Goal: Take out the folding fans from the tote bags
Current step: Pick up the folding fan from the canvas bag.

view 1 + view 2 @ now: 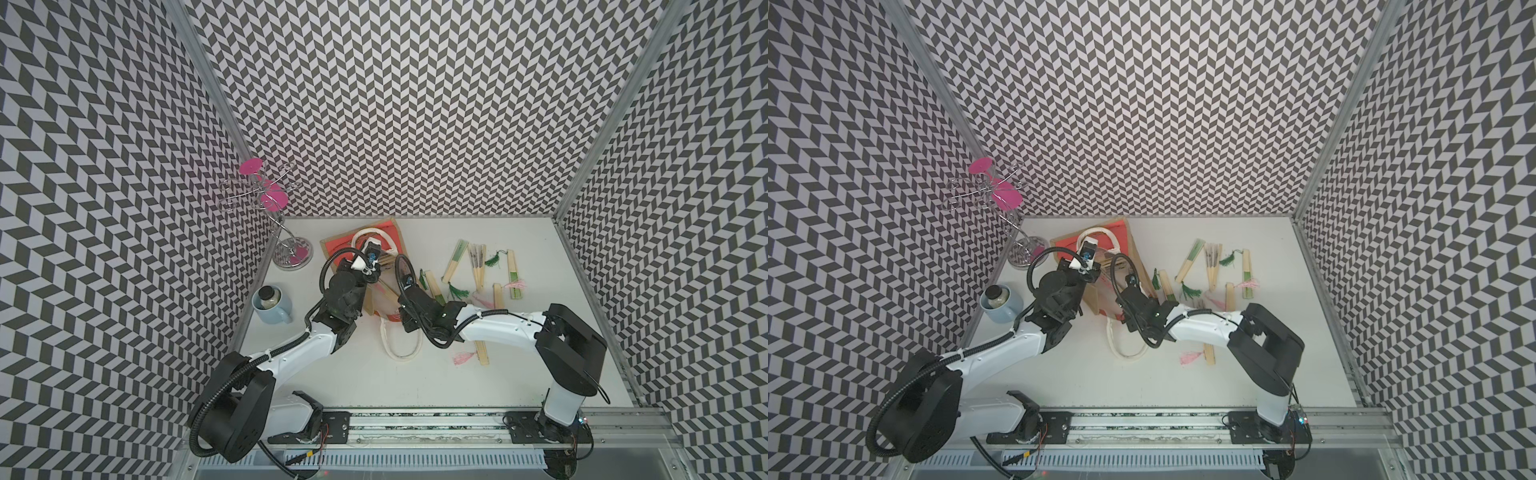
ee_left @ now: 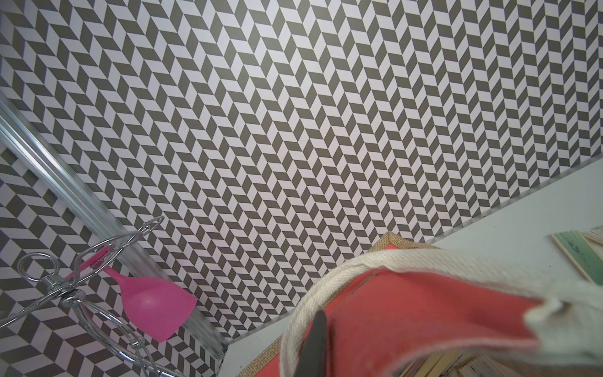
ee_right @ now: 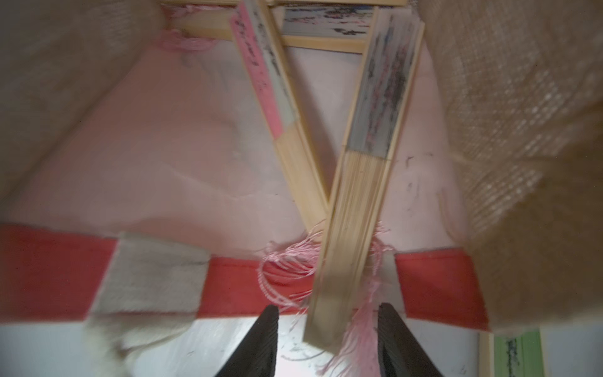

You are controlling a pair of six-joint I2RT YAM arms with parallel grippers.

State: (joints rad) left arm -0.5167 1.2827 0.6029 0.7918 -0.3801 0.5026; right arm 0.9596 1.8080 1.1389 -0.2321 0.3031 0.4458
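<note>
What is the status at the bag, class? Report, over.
Left end effector shut on bag handle. Right end effector open, astride a fan at the bag's mouth. Second fan crossed beneath; pink tassels loose there.

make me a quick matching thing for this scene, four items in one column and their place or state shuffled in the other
1 blue mug
2 pink goblet
3 left end effector
4 right end effector

A open, either side of a fan end
B shut on tote bag handle
C holds a jar
D hangs from wire rack

Pairs: 1-C, 2-D, 3-B, 4-A
</note>
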